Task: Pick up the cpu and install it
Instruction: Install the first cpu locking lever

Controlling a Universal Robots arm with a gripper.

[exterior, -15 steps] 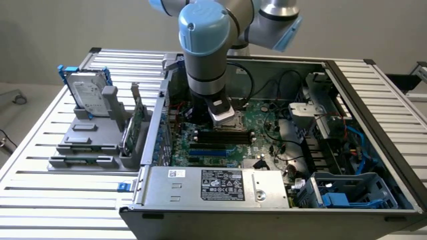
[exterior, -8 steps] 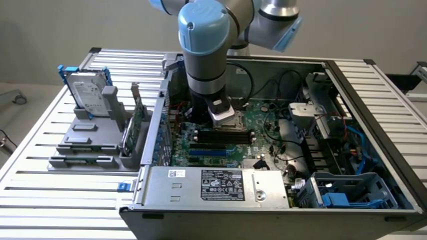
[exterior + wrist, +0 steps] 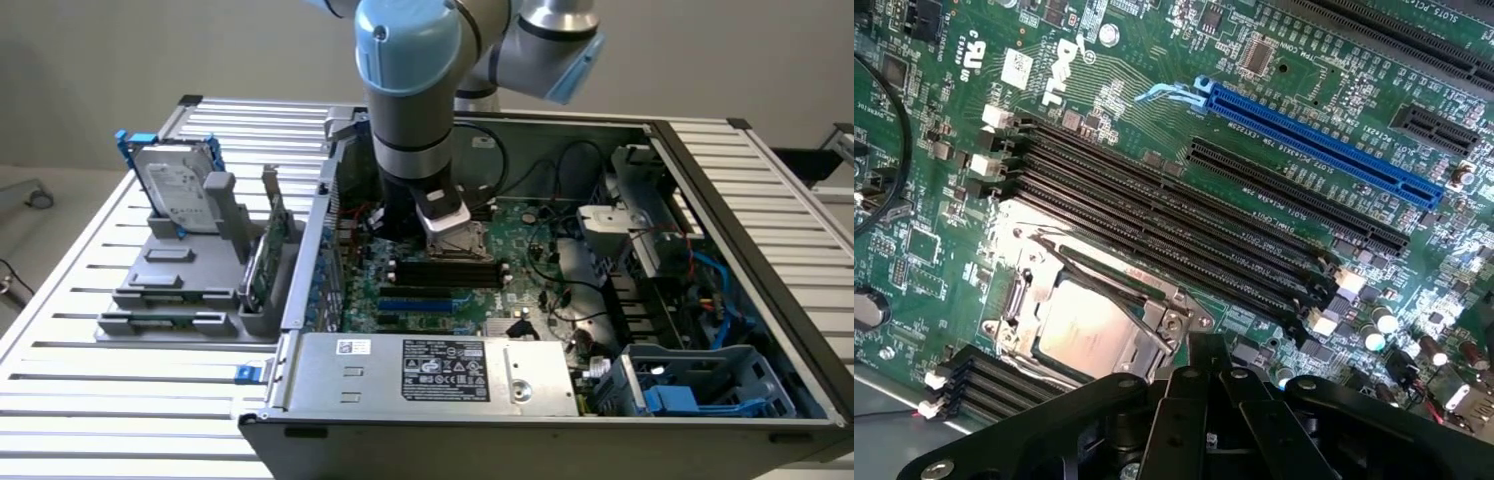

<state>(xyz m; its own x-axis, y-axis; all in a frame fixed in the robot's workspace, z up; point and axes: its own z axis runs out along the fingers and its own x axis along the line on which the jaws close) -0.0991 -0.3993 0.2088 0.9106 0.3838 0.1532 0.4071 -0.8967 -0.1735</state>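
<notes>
Inside the open computer case (image 3: 747,200), locate the gripper (image 3: 447,225) low over the motherboard (image 3: 954,130), close above the socket (image 3: 1019,300). Note the fingers drawn fully together, with nothing seen clamped between them.

Find the cpu (image 3: 1089,325) lying in the socket, pale silver top upward, with the metal frame around it and a thin lever bar crossing its upper corner. Treat the seating as probably complete but unconfirmed: from the wrist view cannot tell whether all four edges sit flush, since the gripper body covers the near corner.

For a clean result at this stage, judged from these views:

- Keep the tool square above the chip; avoid any sideways drift while this close to the socket.
- Apply no downward load on the chip. Expect a correctly aligned part to drop in under its own weight.
- Check that the chip edges run parallel to the frame and that no corner rides up on the rim.
- Hold clear of the black memory slots (image 3: 1154,210) just beside the socket, and of the blue expansion slot (image 3: 1324,140) beyond them.
- Watch the cables near the socket on the exterior view's right.

Disregard the hard drive (image 3: 180,185) standing in its holder outside the case, on the exterior view's left.
</notes>
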